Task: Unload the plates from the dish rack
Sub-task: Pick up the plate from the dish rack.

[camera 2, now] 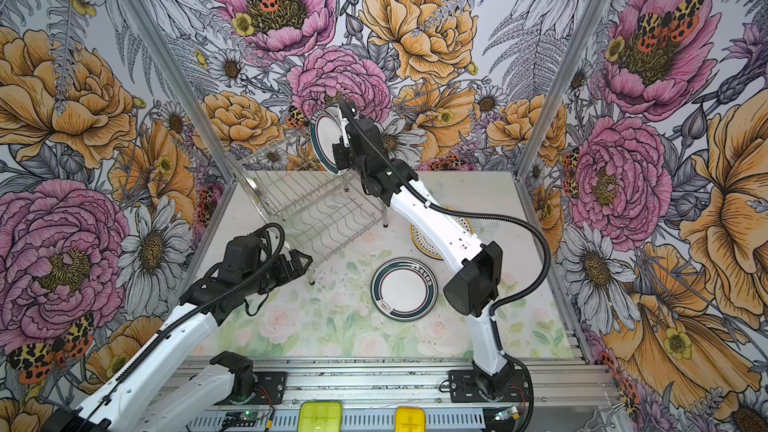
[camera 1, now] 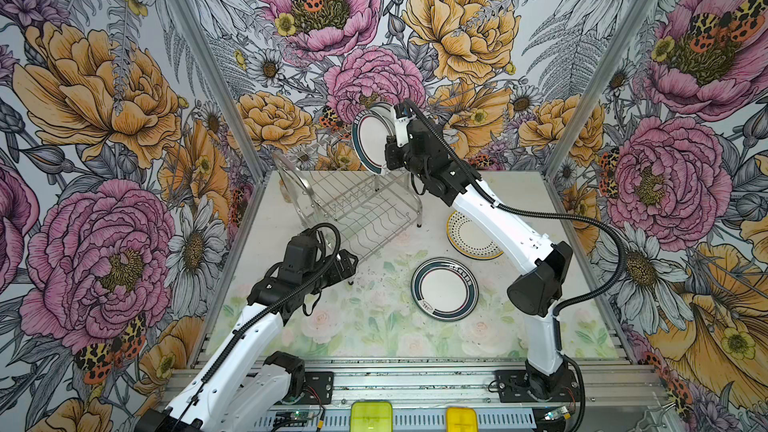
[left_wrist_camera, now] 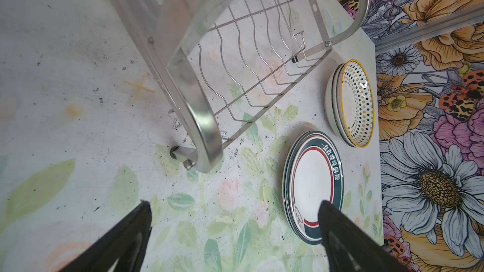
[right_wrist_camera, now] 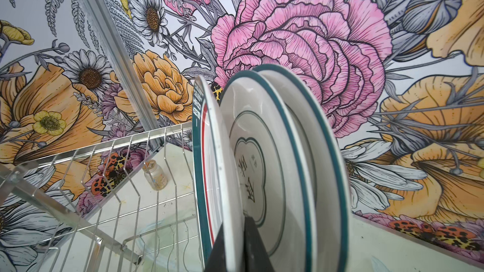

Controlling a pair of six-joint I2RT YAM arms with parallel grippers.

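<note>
The dish rack (camera 1: pixel 353 205) (camera 2: pixel 316 205) stands at the back left of the table. Three plates stand on edge in its upper tier. My right gripper (right_wrist_camera: pixel 233 228) (camera 1: pixel 390 151) is shut on the rim of the front one, a teal-and-red banded plate (right_wrist_camera: pixel 207 166) (camera 1: pixel 372 139), with one finger on each face. Two teal-rimmed plates (right_wrist_camera: pixel 309 153) stand just behind it. A teal-banded stack (camera 1: pixel 444 288) (left_wrist_camera: pixel 313 187) lies on the table. A yellow dotted stack (camera 1: pixel 469 234) (left_wrist_camera: pixel 351 103) is partly under the right arm. My left gripper (left_wrist_camera: pixel 234 208) (camera 1: pixel 349 261) hangs open and empty by the rack's near foot.
Flowered walls close in on three sides. A small jar (right_wrist_camera: pixel 155 176) stands on the table behind the rack. Two yellow boxes (camera 1: pixel 371 415) (camera 1: pixel 461 417) sit on the front rail. The rack's lower tier (left_wrist_camera: pixel 248 69) holds nothing.
</note>
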